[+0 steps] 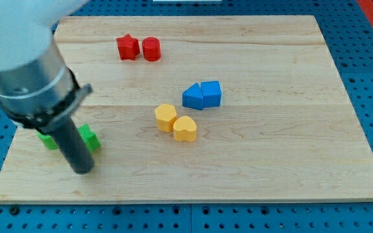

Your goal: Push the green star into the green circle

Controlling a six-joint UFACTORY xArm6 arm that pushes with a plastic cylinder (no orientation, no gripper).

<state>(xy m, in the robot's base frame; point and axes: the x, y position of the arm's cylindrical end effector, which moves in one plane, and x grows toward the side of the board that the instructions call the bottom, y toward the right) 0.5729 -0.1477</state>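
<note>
Two green blocks lie at the view's lower left, partly hidden by my rod. One green block [91, 138] shows to the right of the rod, with jagged edges like a star. The other green block [48, 140] shows to the rod's left; its shape is hidden. My tip [83, 169] rests on the board just below and between them, close to the bottom edge.
A red star [127, 47] and a red cylinder [151, 49] sit side by side near the view's top. A blue triangle [192, 97] and a blue cube [211, 94] touch at centre. A yellow hexagon [165, 118] and a yellow heart [185, 129] sit below them. The wooden board [290, 162] has edges all round.
</note>
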